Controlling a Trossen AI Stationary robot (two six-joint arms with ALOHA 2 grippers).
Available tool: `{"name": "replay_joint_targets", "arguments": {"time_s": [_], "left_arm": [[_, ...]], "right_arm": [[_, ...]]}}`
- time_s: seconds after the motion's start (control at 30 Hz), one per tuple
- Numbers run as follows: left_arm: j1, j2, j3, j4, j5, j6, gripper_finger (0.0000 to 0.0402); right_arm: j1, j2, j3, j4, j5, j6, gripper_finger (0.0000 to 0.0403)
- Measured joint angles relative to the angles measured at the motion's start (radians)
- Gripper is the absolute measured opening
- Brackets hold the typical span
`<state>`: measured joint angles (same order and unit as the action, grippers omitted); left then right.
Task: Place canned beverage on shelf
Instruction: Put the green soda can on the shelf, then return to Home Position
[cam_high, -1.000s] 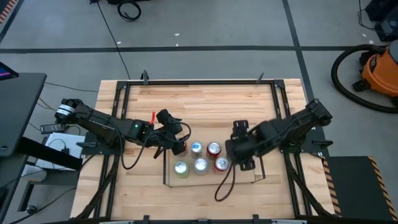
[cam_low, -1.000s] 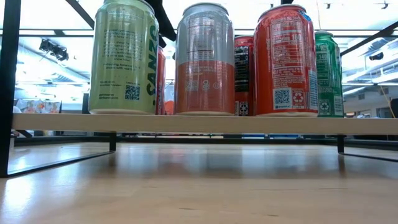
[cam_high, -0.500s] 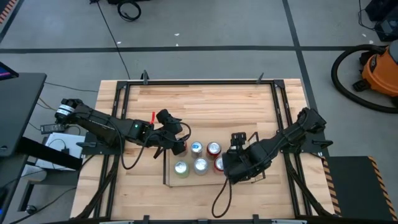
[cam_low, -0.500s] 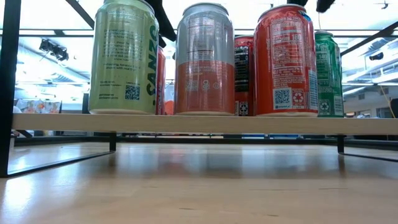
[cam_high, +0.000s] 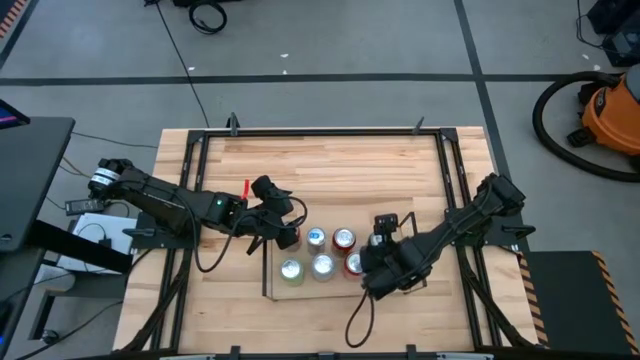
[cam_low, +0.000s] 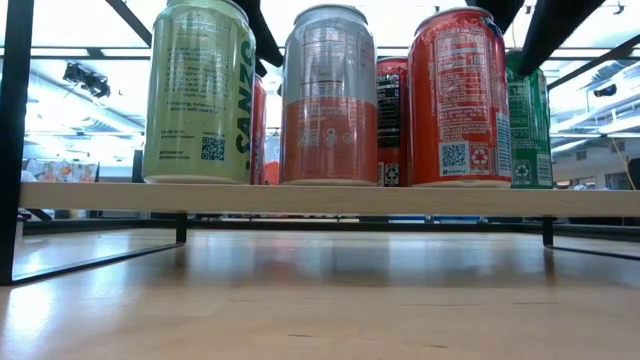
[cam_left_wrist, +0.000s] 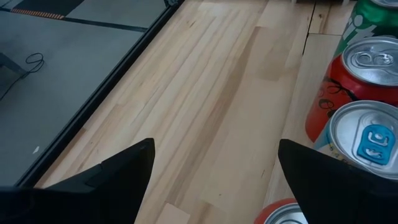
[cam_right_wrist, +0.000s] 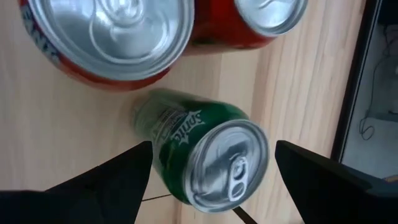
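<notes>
Table (cam_high: 330, 160): pale wood planks, black frame around the edge. The shelf (cam_high: 272, 283) sits toward the table's front middle, thin black rods with a pale wood floor (cam_low: 320, 198).

Left arm reaches in from the table's left side. Left hand (cam_high: 285, 232) is at the shelf's back left corner, fingers (cam_left_wrist: 118, 174) spread apart, nothing between them. From its wrist camera you see bare table ahead and can tops off to one side.

Right arm comes in from the right side, bent low over the shelf's right part. Right hand (cam_high: 378, 282) hangs directly above the green can (cam_right_wrist: 205, 158), fingers (cam_right_wrist: 106, 180) wide open on either side of it, not touching it. The green can stands upright on the shelf floor, released, just beside two red cans (cam_right_wrist: 106, 37).

Cans on the shelf: the low camera shows a light green can (cam_low: 200, 92), a silver-and-orange can (cam_low: 330, 95) and a red can (cam_low: 463, 98) in the front row, with the green one (cam_low: 528, 120) behind at the right end. From above, a blue-tabbed can (cam_high: 316, 238) and another red can (cam_high: 343, 239) stand in the back row.
</notes>
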<state>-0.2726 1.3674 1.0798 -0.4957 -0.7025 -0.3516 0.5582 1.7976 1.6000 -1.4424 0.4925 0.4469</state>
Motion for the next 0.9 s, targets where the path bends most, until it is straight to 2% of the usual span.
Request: {"name": "replay_joint_targets", "arguments": {"time_s": [0.57,0.9], "left_arm": [[0.0,0.0,0.0,-0.001,0.0,-0.001,0.0352],[0.0,0.0,0.0,0.022,0.0,0.001,0.0352]], "right_arm": [[-0.026,0.0,-0.071,0.03,0.041,-0.003,0.035],[-0.022,-0.024,0.003,0.021,0.028,-0.062,0.035]]}}
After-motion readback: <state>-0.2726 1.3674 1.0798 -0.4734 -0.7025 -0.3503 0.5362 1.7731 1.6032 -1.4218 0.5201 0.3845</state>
